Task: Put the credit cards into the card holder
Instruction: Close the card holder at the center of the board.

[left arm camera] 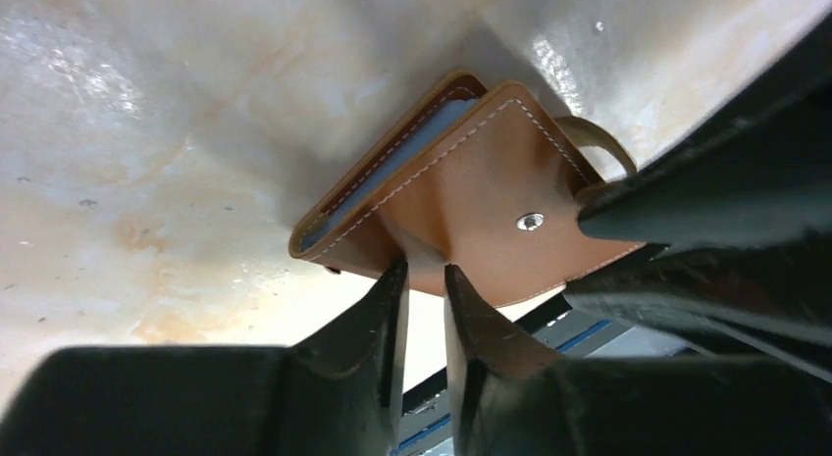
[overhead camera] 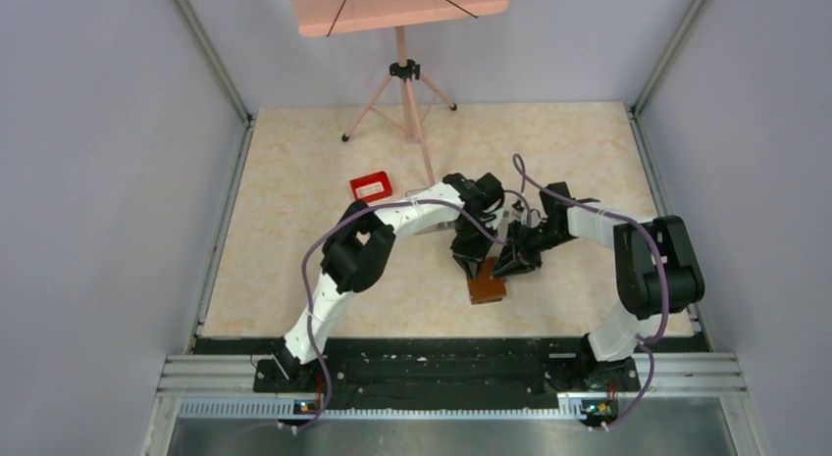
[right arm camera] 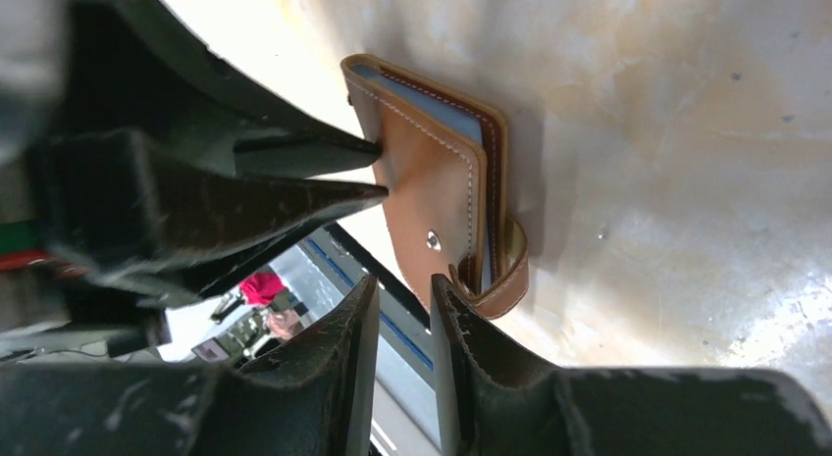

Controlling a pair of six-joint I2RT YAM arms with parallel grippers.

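Left gripper (left arm camera: 424,272): jaws narrowly apart, with the tips at one edge of the holder's (left arm camera: 471,186) outer flap. The leather shows a crease running up from the gap. Whether the tips pinch the flap or only touch it cannot be told.

Right gripper (right arm camera: 402,284): jaws also narrowly apart, with background visible between them. One fingertip (right arm camera: 446,289) bears against the strap end of the holder. From the left wrist view, that corner of the holder appears to sit between the two fingers. Grip or mere contact cannot be told.

Holder: folded, tan outer face up, snap stud (left arm camera: 531,221) exposed, strap loop (right arm camera: 505,279) curled round one end. The edge of the plastic sleeves (left arm camera: 417,147) shows inside the fold. No card can be made out.

Location: the holder is on the bench (overhead camera: 294,250), towards the near edge and just right of mid-width. The two grippers meet over its far end.

Further out: a red tray (overhead camera: 371,187) sits left of centre, about mid-depth, well apart from the holder. A tripod (overhead camera: 402,93) stands at the far edge.
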